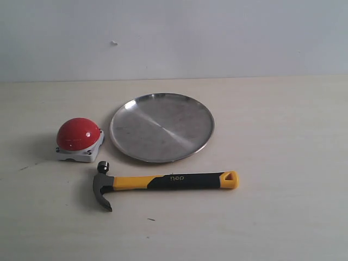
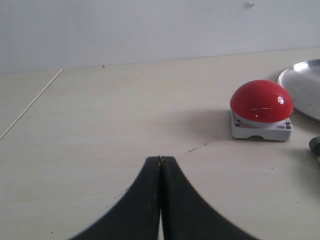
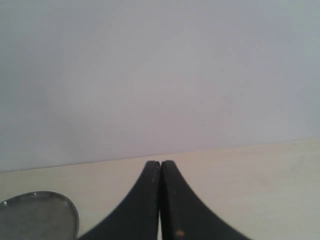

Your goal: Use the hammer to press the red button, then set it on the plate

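The fingers [image 2: 150, 192] of the left gripper [image 2: 160, 159] are being held pressed together, tip against tip, with nothing between them. The right gripper [image 3: 160, 162] is being held the same way, its jaws shut on nothing. Neither gripper is being shown in the exterior view, so both arms are being judged to be hanging clear of the work area.

Ahead of the left tips, and well apart from them, the red button [image 2: 261, 100] is being seen on its grey base, with the edge of the plate [image 2: 305, 82] just beyond it. Past the right tips only a corner of the plate, bare table [image 3: 250, 170] and wall are being shown.

In the exterior view the hammer [image 1: 163, 182] is lying flat on the table, just on the camera's side of the plate and touching neither plate nor button. Its steel head is lying near the button's base, and the handle is running away to the right, ending in the yellow tip. Nothing is being carried by the plate.

The task is being judged to be at its very opening: the hammer is not yet being gripped and the button is not yet being pressed. For the next move, one gripper is being called on to open, to be lowered astride the handle and to be closed across it. The hold is best taken far enough from the head that the head can be swung onto the dome.
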Tool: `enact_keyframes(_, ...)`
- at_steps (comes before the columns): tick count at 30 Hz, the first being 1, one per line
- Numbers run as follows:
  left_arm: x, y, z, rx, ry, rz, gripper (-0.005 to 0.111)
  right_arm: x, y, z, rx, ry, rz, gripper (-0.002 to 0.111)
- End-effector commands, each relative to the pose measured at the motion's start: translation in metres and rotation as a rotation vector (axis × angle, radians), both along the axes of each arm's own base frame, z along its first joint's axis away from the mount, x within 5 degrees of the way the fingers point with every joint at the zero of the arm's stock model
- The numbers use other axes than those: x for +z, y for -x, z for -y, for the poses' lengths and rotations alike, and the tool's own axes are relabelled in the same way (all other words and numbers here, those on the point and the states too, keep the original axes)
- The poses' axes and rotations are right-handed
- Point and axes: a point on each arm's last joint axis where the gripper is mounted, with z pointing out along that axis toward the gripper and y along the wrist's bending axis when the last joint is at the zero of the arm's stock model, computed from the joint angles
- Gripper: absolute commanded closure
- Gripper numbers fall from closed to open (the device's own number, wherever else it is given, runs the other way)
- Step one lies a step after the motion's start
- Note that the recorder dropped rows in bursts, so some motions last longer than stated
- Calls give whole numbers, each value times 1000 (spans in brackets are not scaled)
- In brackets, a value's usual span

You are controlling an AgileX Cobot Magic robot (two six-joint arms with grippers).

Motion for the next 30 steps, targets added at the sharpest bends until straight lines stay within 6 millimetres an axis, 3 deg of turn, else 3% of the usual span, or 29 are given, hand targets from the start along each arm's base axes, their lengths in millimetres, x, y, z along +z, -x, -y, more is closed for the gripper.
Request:
enact_keyframes(1, 1, 0, 0, 0, -8, 14, 107, 3, 0, -8, 66, 101, 5, 108)
enact_keyframes(10, 1, 0, 0, 0, -8, 14, 107, 0, -2, -38, 256, 251, -29, 108)
enact_keyframes(21, 1, 0, 0, 0, -8, 14, 107, -19, -42, -99, 562, 472, -408, 108)
enact_keyframes(24, 1, 0, 0, 0, -8, 14, 107, -34, -50, -122, 685, 551, -497, 108)
enact_keyframes(30, 1, 0, 0, 0, -8, 14, 107, -64, -66, -194, 960, 673, -628, 105)
